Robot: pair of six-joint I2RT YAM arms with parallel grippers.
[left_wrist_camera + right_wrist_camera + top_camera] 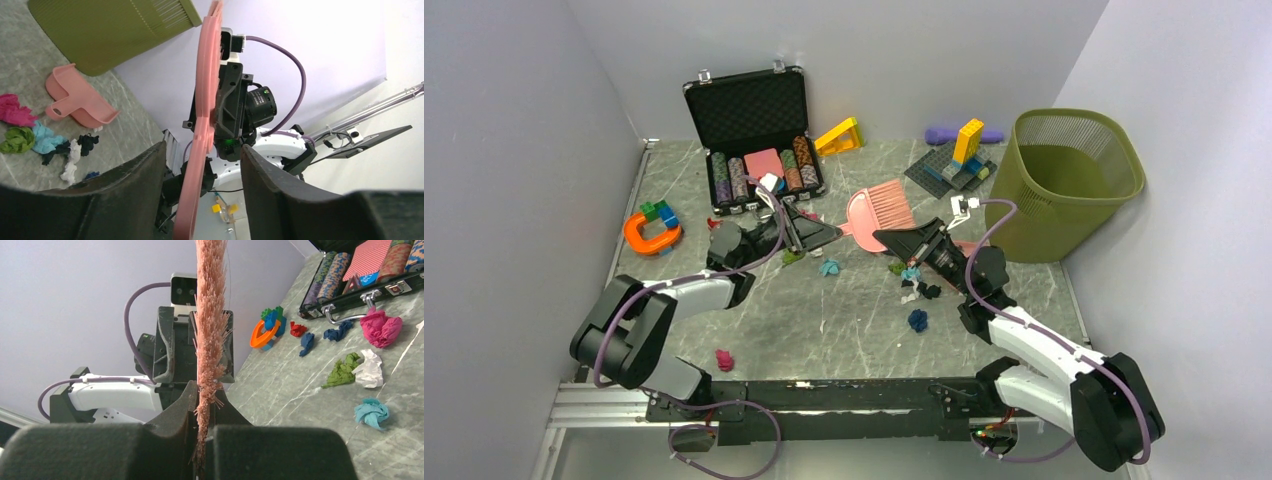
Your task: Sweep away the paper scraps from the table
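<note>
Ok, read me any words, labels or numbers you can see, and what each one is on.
No text can be read.
Poker chips: striped patterns only.
Red card deck: patterned, no lettering.
Wrist camera: any lens markings are too small to read.
Pink brush, olive basket: blank.

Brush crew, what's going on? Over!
Right gripper shut on pink brush. Left gripper open around it. Paper scraps lie unswept. Pink dustpan sits beside them.

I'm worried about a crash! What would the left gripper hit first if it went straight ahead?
The pink brush, already between the left gripper's fingers; the right gripper seemingly holds it just behind.
</note>
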